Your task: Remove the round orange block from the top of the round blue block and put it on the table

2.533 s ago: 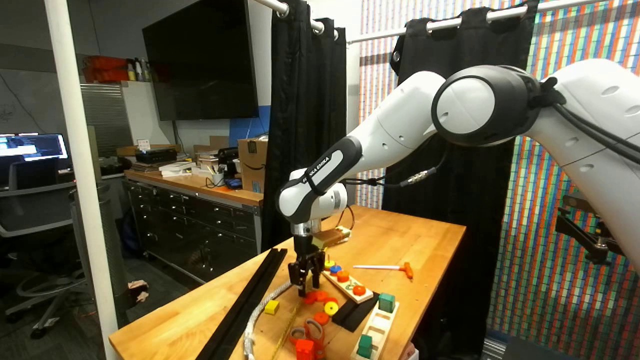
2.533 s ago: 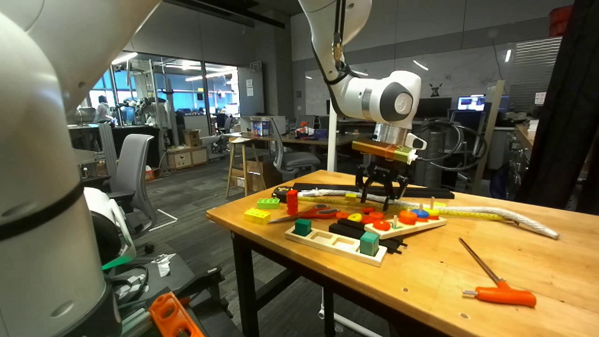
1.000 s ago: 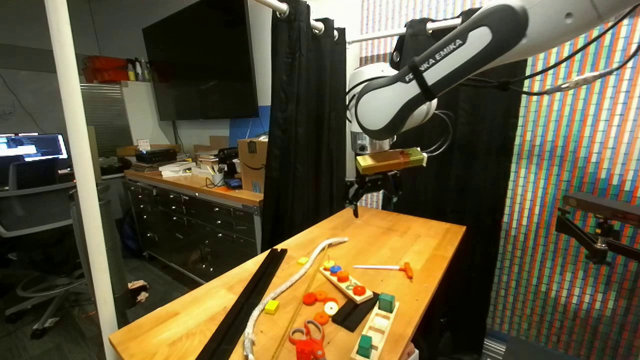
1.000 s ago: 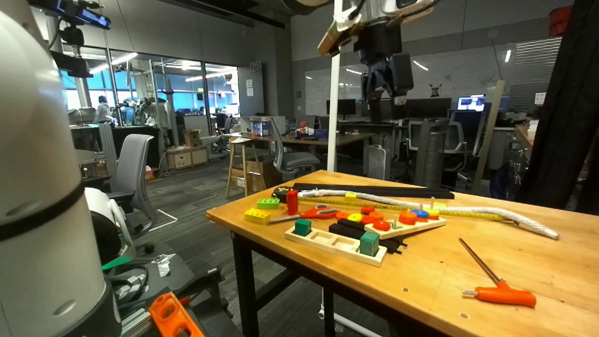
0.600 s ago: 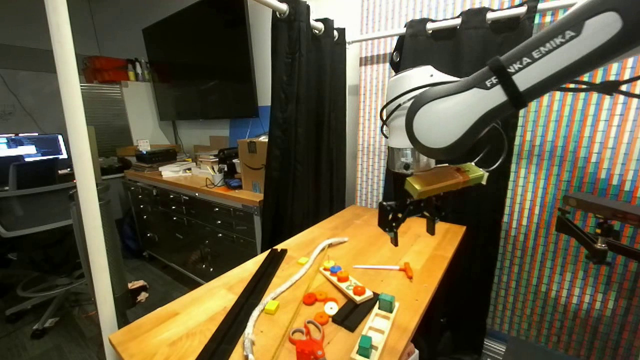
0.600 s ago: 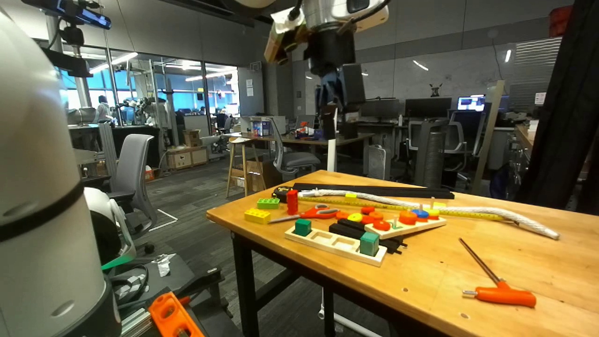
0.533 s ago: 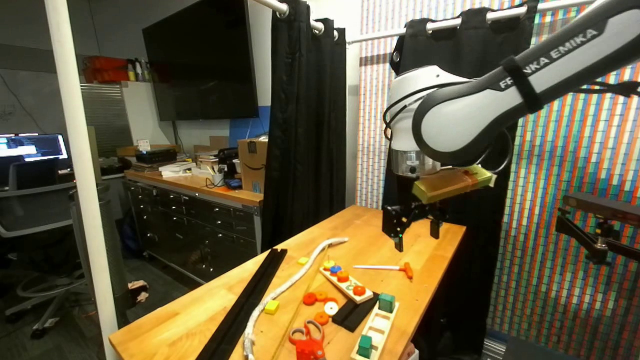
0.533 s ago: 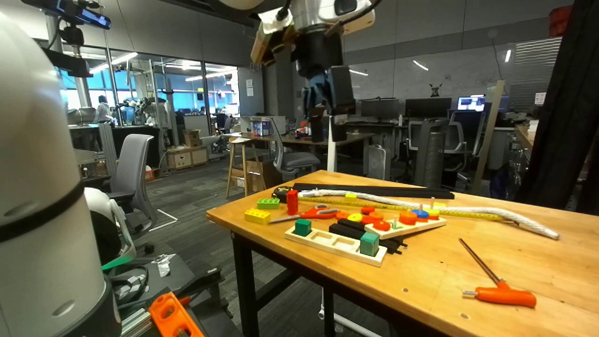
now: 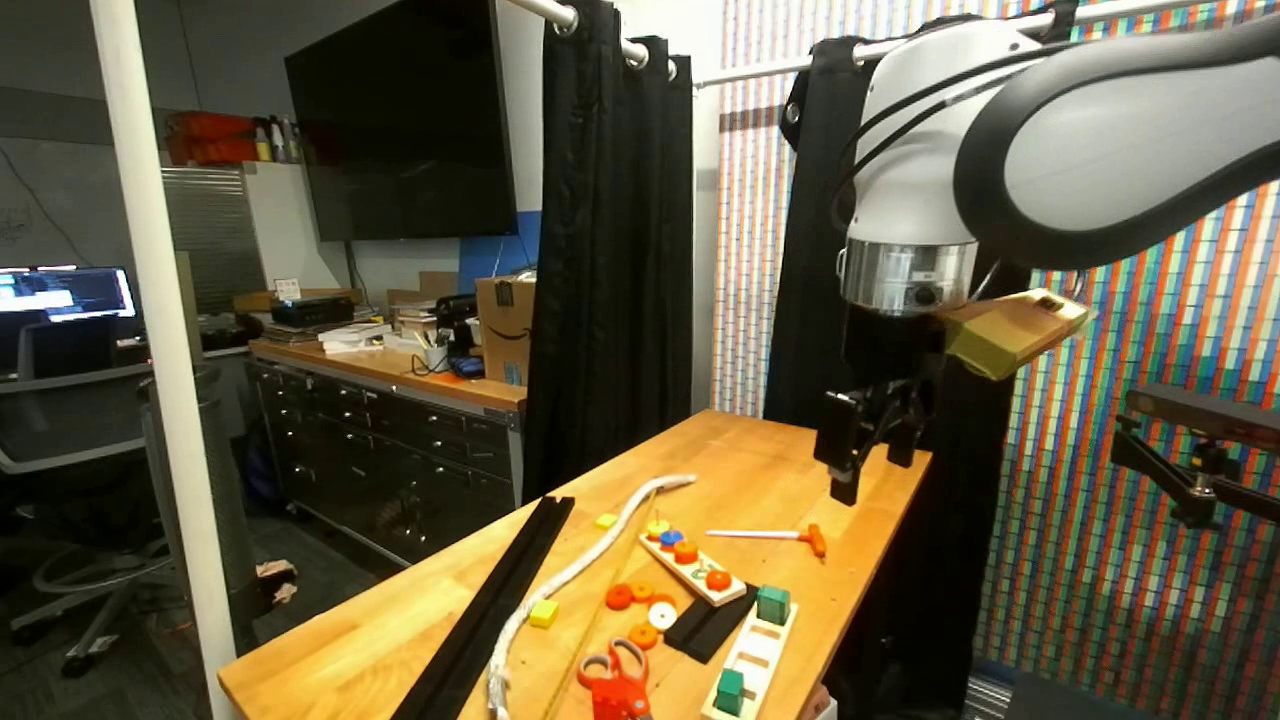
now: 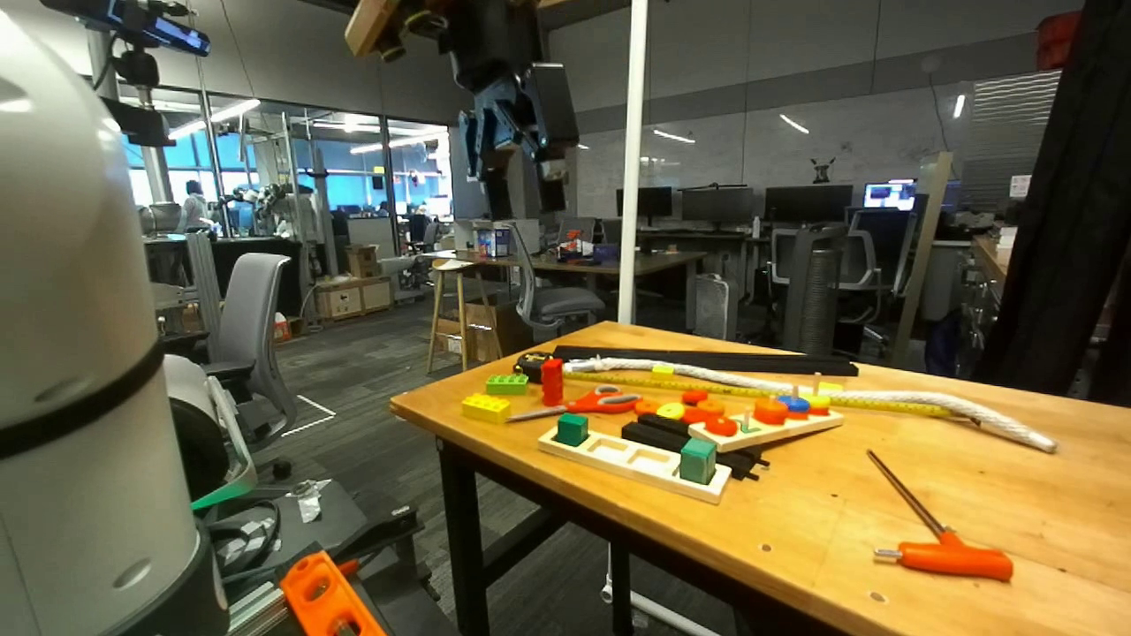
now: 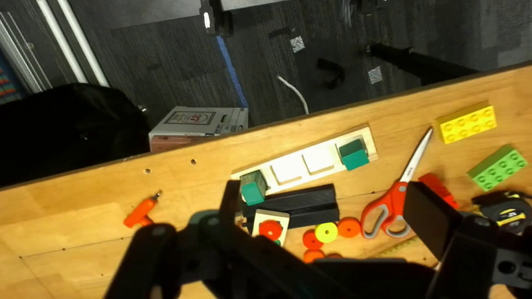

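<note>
My gripper point(image 9: 875, 471) point(image 10: 525, 196) point(image 11: 326, 199) hangs high above the wooden table point(image 9: 750, 465) point(image 10: 822, 521), open, with nothing between its fingers. The round blue block point(image 9: 671, 540) point(image 10: 793, 404) sits on a peg board, its top bare; the wrist view hides it behind the gripper. Several orange discs are in sight, and I cannot tell which is the round orange block. One orange disc point(image 9: 643, 636) point(image 11: 349, 227) lies flat on the table by the scissors. Another orange disc point(image 9: 642, 592) point(image 11: 313, 255) lies in the same cluster. An orange stack point(image 9: 685, 552) point(image 10: 770, 411) stands beside the blue block.
Around the discs lie scissors point(image 11: 388, 207), a short black rail point(image 11: 299, 203) and a wooden tray point(image 11: 286, 168) with two green blocks. A white rope point(image 9: 580, 565), a long black rail point(image 9: 490, 600) and an orange-handled hex key point(image 10: 954, 558) also occupy the table.
My gripper has risen from among the discs and moved away, towards the right in an exterior view and leftward in another. It stays open. The discs and boards show no visible shift.
</note>
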You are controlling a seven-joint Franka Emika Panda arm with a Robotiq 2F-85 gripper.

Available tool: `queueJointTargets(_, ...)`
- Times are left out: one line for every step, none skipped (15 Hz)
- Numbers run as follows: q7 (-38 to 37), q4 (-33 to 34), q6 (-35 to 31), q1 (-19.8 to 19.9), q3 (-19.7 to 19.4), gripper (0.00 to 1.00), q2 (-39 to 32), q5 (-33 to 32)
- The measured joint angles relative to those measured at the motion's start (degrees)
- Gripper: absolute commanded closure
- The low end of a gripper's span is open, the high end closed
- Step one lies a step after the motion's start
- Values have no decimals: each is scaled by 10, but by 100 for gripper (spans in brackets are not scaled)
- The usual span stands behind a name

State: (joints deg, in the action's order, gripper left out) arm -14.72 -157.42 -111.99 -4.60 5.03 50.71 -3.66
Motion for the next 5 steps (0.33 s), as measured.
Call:
queueJointTargets(18, 0, 7, -2, -5, 0, 16, 10)
queueJointTargets(34, 0, 14, -4, -11, 0, 30, 19)
queueJointTargets(38, -1, 15, -3, -13, 0, 36, 21)
queueJointTargets(38, -2, 15, -2, -12, 0, 37, 21)
queueJointTargets(38, -4, 15, -1, -11, 0, 35, 21)
